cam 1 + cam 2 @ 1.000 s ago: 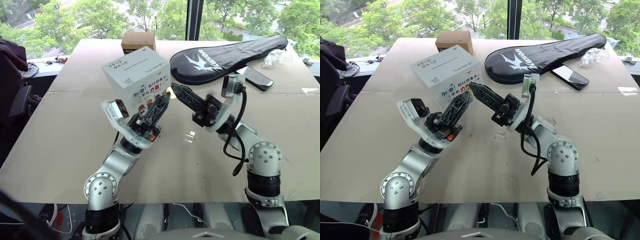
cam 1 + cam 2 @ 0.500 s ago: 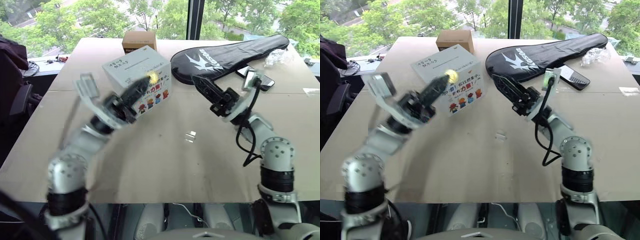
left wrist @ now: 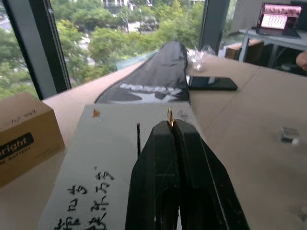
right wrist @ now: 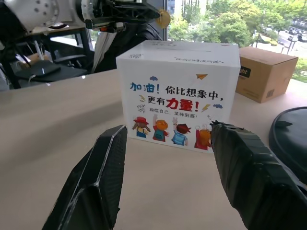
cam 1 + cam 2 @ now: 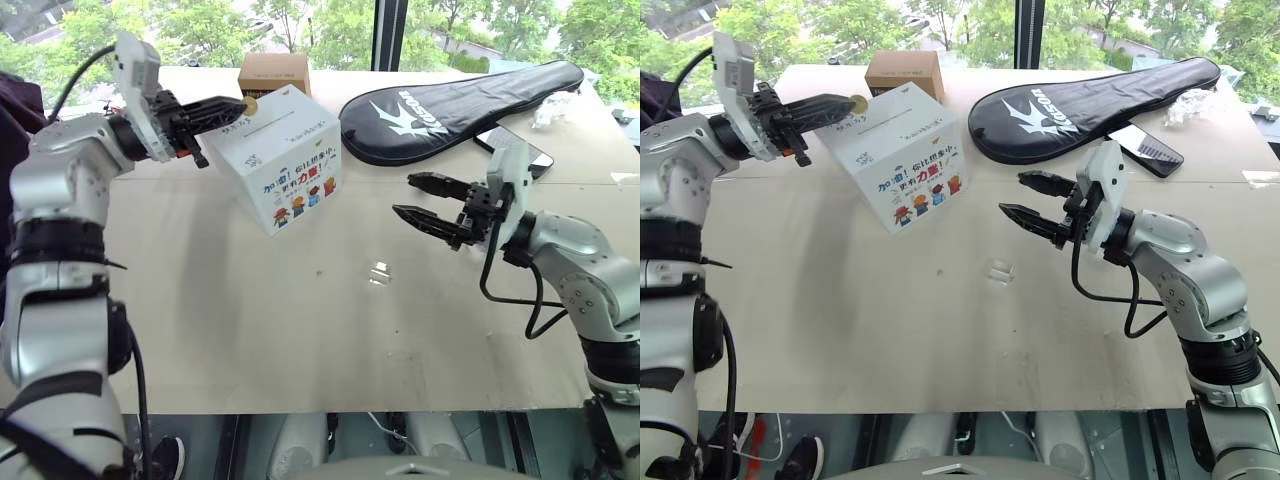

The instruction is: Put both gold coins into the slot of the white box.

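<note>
One gold coin (image 5: 249,103) is pinched edge-up in the left gripper (image 3: 171,125), above the white box (image 5: 283,160), beside its slot (image 3: 138,139). The right gripper (image 5: 428,204) hangs open, empty. Next: alignment over the slot is needed.

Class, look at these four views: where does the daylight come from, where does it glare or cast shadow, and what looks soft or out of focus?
Eye views: daylight from the window behind the table, the white box shadowing toward the camera, sheen on the racket cover. Left wrist view: the left hand with its gold coin looks soft up close. Right wrist view: the right hand dark, bright trees behind.
</note>
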